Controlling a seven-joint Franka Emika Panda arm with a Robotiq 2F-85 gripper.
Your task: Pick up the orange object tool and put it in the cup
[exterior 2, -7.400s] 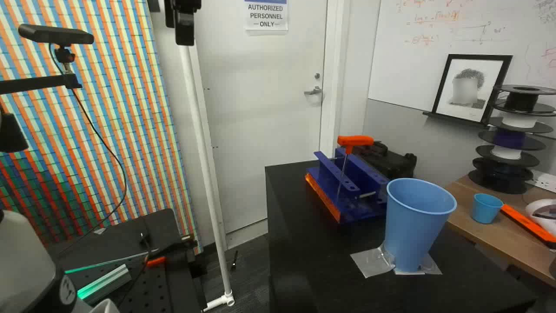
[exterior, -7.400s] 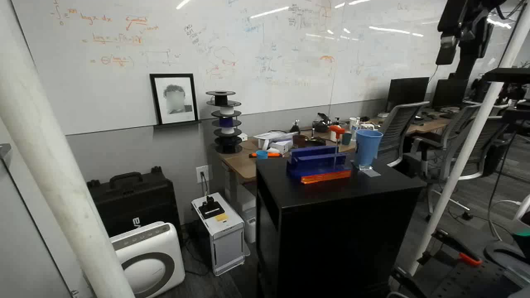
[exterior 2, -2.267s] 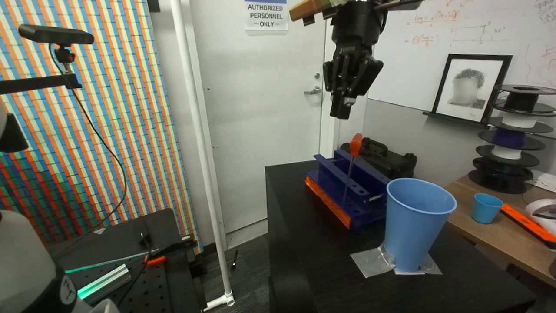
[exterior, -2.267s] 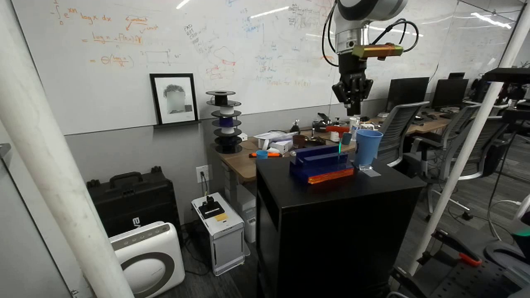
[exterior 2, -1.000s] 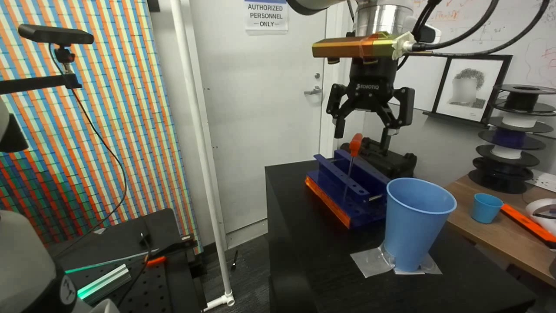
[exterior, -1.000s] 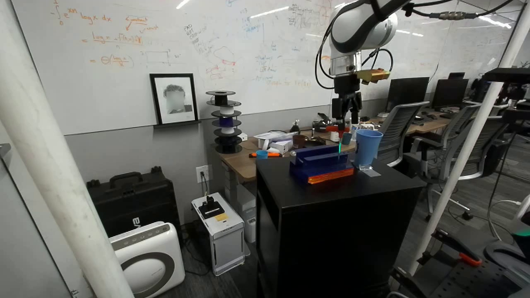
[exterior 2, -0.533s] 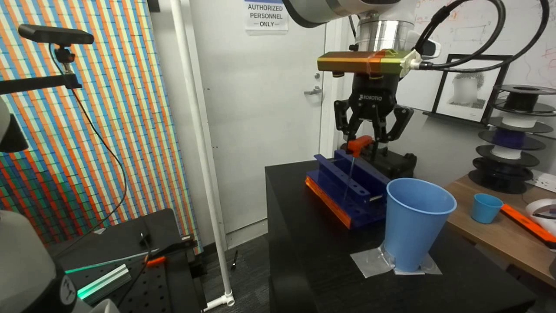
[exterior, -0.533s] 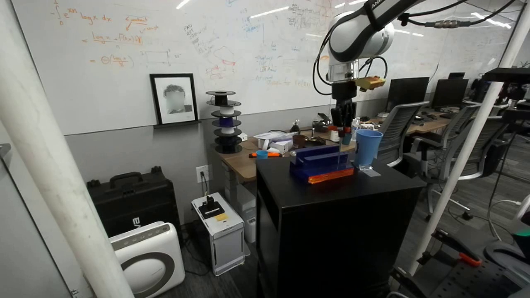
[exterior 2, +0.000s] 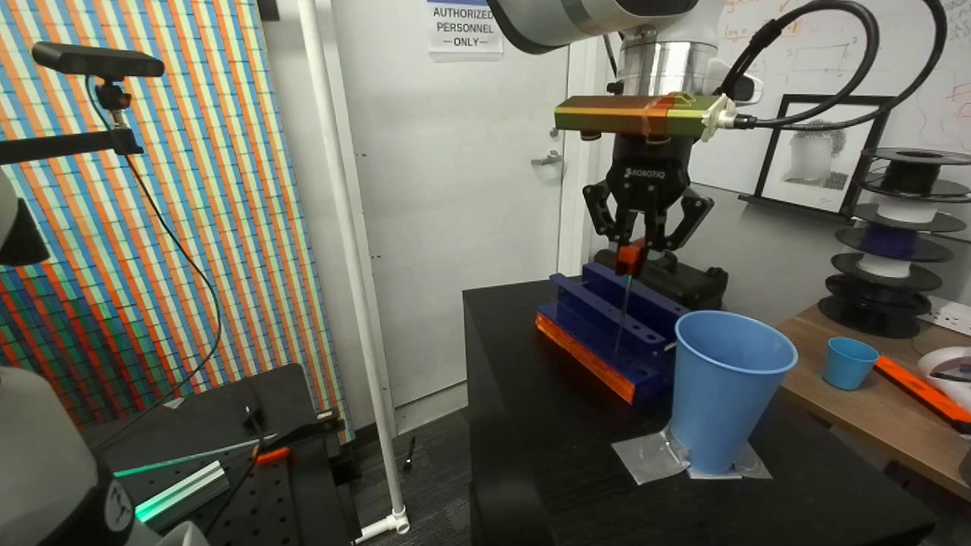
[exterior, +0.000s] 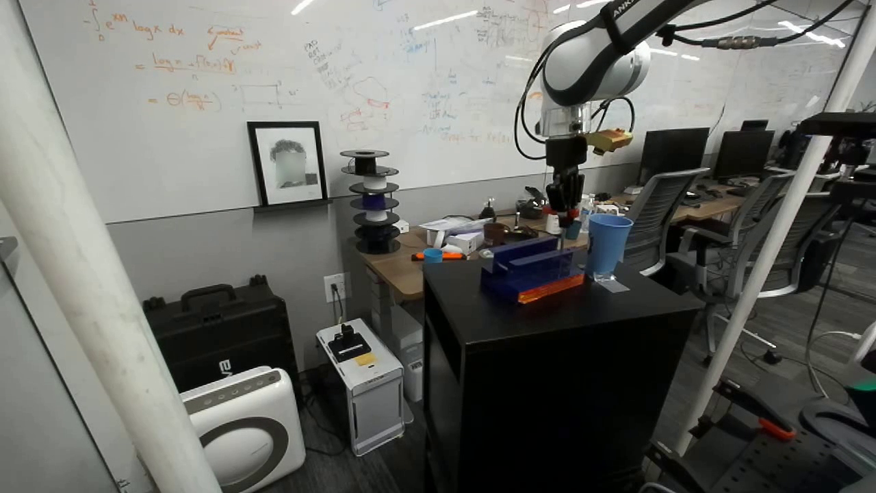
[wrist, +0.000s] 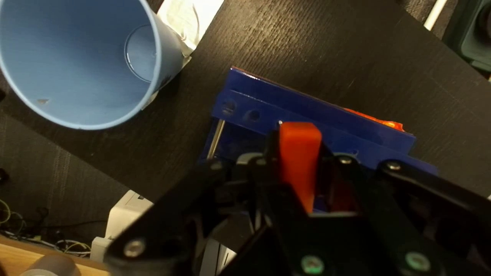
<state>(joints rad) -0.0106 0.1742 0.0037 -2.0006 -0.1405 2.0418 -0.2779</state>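
Light-blue plastic is met nearest in an exterior view: the tall cup [exterior 2: 724, 402] is set upright on a black cabinet [exterior 2: 516, 455], clear tape [exterior 2: 645, 457] stuck at its foot. Just beyond, apart from the cup, a dark-blue rack [exterior 2: 592, 303] is edged with an orange strip [exterior 2: 584, 360]. Over the rack, the handle of the orange tool [wrist: 301, 153] is pinched from both sides by the gripper [exterior 2: 631, 259], as is seen in the wrist view. The tool is held outside the cup but near it; its thin shaft [exterior 2: 626, 296] is pointed down at the rack, slightly tilted, and the tip is not yet lifted clear. Farther back, a small blue tub [exterior 2: 850, 364] and a stack of spools [exterior 2: 903, 243] are borne by a wooden desk [exterior 2: 812, 341]. Beyond them, a framed portrait [exterior: 287, 164] is propped on a ledge [exterior 2: 796, 208] against a whiteboard [exterior: 171, 137].
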